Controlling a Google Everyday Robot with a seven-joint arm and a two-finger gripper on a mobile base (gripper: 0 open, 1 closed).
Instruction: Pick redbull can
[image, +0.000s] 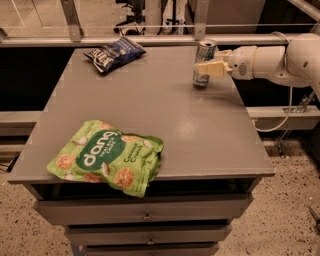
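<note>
Right at the tip of the gripper (200, 68), the redbull can (204, 52) stands upright on the grey table (200, 130). The gripper reaches in over the table's edge and crosses the can at mid-body. From my screen I cannot tell whether the grip is released or clenched: the pale end of the tool overlaps the can, but whether it presses on the metal is hidden from me. I judge that I am at the grasp step, with the lift not yet done. To do it well, I want the can centred in the gripper before I commit, so it is not nudged sideways. A can this slim and tall would likely topple from a small off-centre push, and the table's edge is near on the side the gripper comes from. I would close gently but firmly at the present height, about the middle of the body, since thin metal may dent and a smooth wall may slip. Then I would lift straight up before any retreat. Nothing crowds the work. The dark blue snack bag (114, 53) lies well ahead of the gripper's tip, and the green snack bag (107, 159) is well apart, ahead and off toward the near edge.
</note>
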